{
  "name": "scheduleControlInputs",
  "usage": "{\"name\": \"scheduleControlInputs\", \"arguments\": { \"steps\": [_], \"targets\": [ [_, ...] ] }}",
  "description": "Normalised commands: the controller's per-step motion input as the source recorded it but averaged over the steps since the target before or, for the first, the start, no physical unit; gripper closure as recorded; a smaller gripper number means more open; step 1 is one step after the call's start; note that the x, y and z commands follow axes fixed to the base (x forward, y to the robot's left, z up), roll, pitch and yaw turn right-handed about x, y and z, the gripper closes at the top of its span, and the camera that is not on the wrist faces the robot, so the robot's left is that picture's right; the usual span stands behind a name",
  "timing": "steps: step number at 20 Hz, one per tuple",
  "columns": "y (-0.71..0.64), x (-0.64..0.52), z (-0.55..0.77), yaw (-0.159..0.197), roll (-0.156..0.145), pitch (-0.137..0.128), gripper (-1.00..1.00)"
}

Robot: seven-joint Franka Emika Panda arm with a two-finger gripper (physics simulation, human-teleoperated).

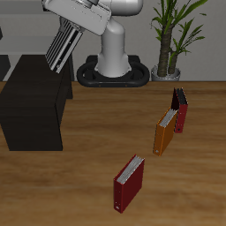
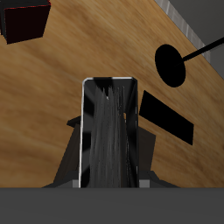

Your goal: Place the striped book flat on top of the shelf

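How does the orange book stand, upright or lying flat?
Upright: the orange book stands on its edge on the table, cover vertical.

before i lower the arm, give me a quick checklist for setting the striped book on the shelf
1. Grip on the striped book: ok, the gripper is shut on it.
2. Book lying flat: not ok, it hangs steeply tilted in the exterior view.
3. Book above the shelf top: cannot tell, the wrist view shows wood behind the book.
4. Book not touching the shelf: ok, it is held in the air.
5. Orange book and dark red book away from the shelf: ok.
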Motion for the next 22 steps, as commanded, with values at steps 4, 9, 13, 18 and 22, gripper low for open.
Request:
{"name": "scheduleControlInputs", "arguments": {
  "steps": [4,9,13,18,22],
  "targets": [
    [-0.37,0.03,0.05,-0.018,-0.139,-0.022,1.0],
    [-0.46,0.11,0.04,-0.012,-0.154,-0.008,1.0],
    [-0.53,0.11,-0.06,-0.03,-0.139,0.002,1.0],
    [-0.32,0.11,-0.09,-0.012,-0.076,0.019,1.0],
    [-0.3,0.1,-0.12,-0.026,-0.093,0.029,1.0]
  ]
}}
